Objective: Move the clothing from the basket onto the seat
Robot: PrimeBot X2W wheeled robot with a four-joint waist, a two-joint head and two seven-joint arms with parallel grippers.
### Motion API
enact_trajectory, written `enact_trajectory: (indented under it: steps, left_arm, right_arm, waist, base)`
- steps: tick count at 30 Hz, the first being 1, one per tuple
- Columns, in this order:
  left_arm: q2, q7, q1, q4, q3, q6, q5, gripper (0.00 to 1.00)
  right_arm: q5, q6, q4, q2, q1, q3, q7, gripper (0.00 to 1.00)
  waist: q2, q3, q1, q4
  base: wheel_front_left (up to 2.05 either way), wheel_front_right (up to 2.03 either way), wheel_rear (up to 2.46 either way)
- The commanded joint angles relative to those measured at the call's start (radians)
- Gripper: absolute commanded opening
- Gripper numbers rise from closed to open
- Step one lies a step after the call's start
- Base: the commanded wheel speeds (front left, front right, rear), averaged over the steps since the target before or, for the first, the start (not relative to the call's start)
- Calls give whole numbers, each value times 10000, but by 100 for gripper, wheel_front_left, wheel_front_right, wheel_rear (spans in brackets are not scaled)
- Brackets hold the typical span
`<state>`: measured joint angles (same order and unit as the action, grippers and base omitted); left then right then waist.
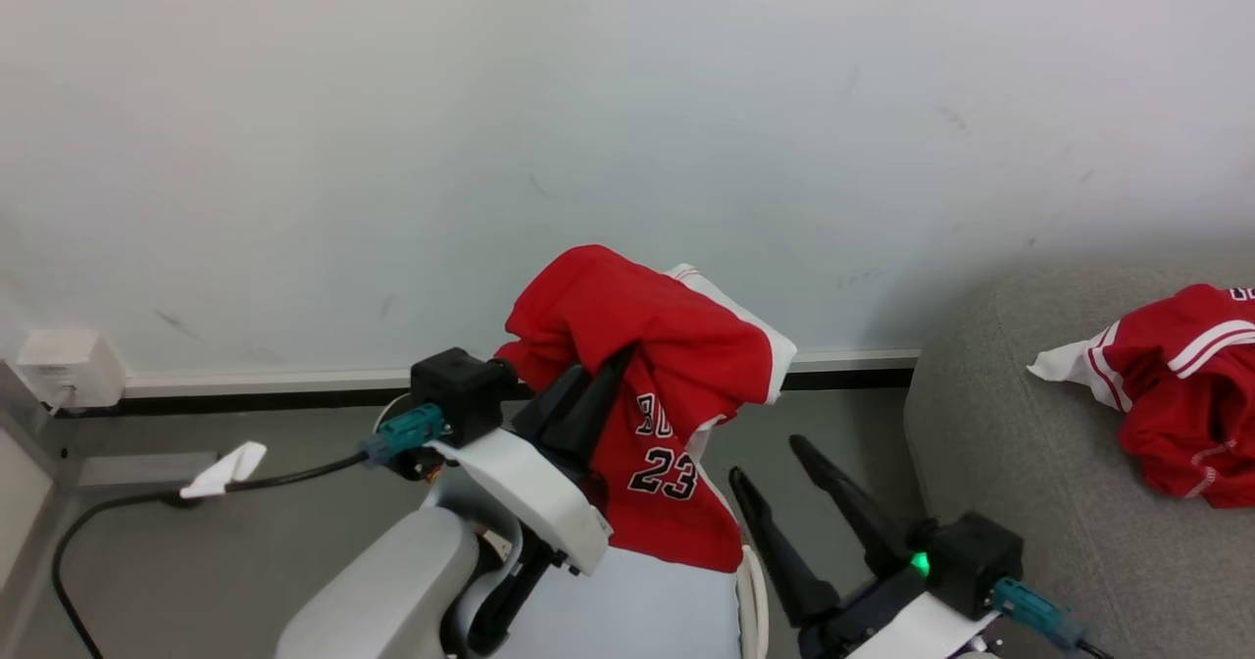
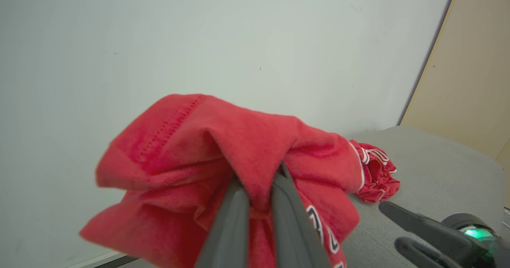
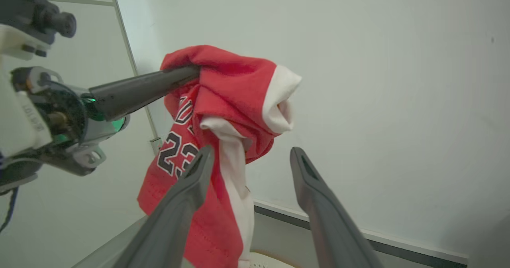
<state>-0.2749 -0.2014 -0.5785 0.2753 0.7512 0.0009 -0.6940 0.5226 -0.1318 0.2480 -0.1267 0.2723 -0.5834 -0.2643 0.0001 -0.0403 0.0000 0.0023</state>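
the grey sofa (image 1: 1020, 424) stands at the right, its back to the wall. a crumpled red garment (image 1: 1186, 394) with white stripes lies on its seat, apart from the rounded front edge. left of the sofa runs grey floor (image 1: 245, 541), where a black cable (image 1: 108, 522) with a white tag (image 1: 225, 468) trails down. the basket (image 1: 753, 590) rim shows low, near the sofa's end.

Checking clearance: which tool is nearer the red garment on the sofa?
Right. Right tool, open, is left of that garment; left tool, gripping the numbered jersey, is farther left.
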Motion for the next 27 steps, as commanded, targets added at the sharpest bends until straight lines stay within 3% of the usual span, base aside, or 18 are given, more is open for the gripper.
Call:
enact_trajectory:
  steps: [1, 9, 18, 19, 20, 22, 27]
  left_arm:
    - [46, 28, -85, -74, 38, -33, 66, 0]
    - [487, 146, 5, -246, 580, -296, 102, 0]
    - [880, 380, 216, -312, 1254, -585, 94, 0]
    - [887, 376, 236, -302, 1299, -601, 91, 0]
    - [887, 373, 248, -281, 1324, -598, 82, 0]
    - [873, 371, 262, -244, 1348, -599, 58, 0]
    - [808, 337, 245, -191, 1314, -555, 1, 0]
  right_arm:
    - [157, 22, 169, -36, 235, -260, 0, 100]
    - [769, 22, 1568, 131, 1405, -1316, 0, 100]
    - [853, 22, 2320, 244, 1996, -1264, 0, 100]
    - [856, 22, 2363, 262, 2010, -1238, -1, 96]
    - [869, 22, 2399, 281, 2001, -1229, 0, 50]
    - [897, 22, 2469, 296, 1985, -1205, -1, 0]
    - [1007, 22, 2545, 284, 1970, -1259, 0, 0]
  waist:
    - [-1, 29, 0, 93]
    - [-1, 76, 0, 698]
    - [-1, -1, 0, 1437]
    - [-1, -11, 0, 1500]
    - [-1, -16, 0, 1551]
    - [-1, -22, 0, 1626]
    - [-1, -19, 0, 1673]
  base:
    - [0, 0, 0]
    - [0, 0, 0]
    - [0, 0, 0]
    - [0, 0, 0]
    - [0, 0, 0]
    - [0, 0, 0]
    - [0, 0, 0]
